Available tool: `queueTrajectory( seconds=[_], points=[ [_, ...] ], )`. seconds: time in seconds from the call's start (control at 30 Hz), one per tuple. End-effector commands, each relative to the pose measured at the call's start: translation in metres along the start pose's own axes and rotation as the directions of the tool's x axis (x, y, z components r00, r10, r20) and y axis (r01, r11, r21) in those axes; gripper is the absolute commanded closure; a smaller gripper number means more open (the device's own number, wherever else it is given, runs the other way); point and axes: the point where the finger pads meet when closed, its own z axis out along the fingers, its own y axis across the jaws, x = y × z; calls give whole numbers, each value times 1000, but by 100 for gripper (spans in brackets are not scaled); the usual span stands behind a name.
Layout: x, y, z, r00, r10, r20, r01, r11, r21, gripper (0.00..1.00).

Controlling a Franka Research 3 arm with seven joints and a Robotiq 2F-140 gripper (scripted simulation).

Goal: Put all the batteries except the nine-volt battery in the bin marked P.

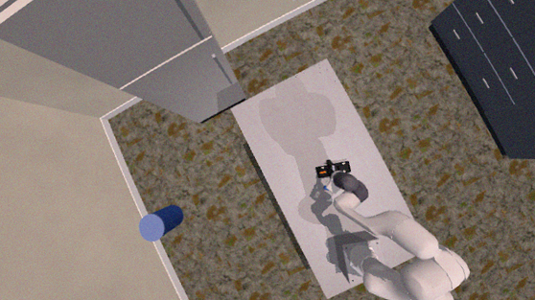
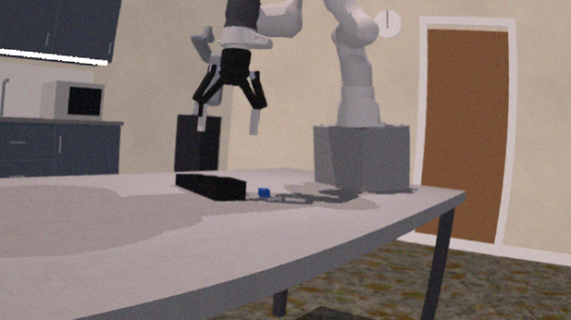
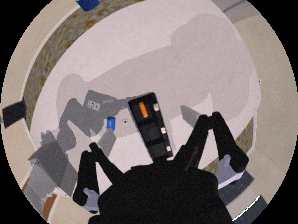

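Observation:
My gripper (image 2: pixel 226 126) is open and empty, high above the low black bin (image 2: pixel 211 186) in the middle of the table. In the wrist view the bin (image 3: pixel 152 127) lies between my spread fingers, and a small orange thing (image 3: pixel 141 108) lies in its far end compartment. It also shows in the top view (image 1: pixel 322 169). I cannot read any mark on the bin. A small blue thing (image 2: pixel 264 192) lies on the table just beside the bin, toward the robot's base; it also shows in the wrist view (image 3: pixel 111 123).
The arm's grey pedestal (image 2: pixel 362 156) stands at the table's far end. The table edge (image 2: pixel 285 268) runs along the right. The arm's shadow lies next to the blue thing.

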Motion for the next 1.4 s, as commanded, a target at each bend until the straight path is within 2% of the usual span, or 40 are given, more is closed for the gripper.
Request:
queueTrajectory(
  seconds=[0.0,0.4,1.37],
  points=[
    [-3,-6,-8,1000,-27,2,27,999,20,0],
    [-3,-5,-51,1000,-27,2,27,999,20,0],
    [-3,-5,-51,1000,-27,2,27,999,20,0]
  ],
)
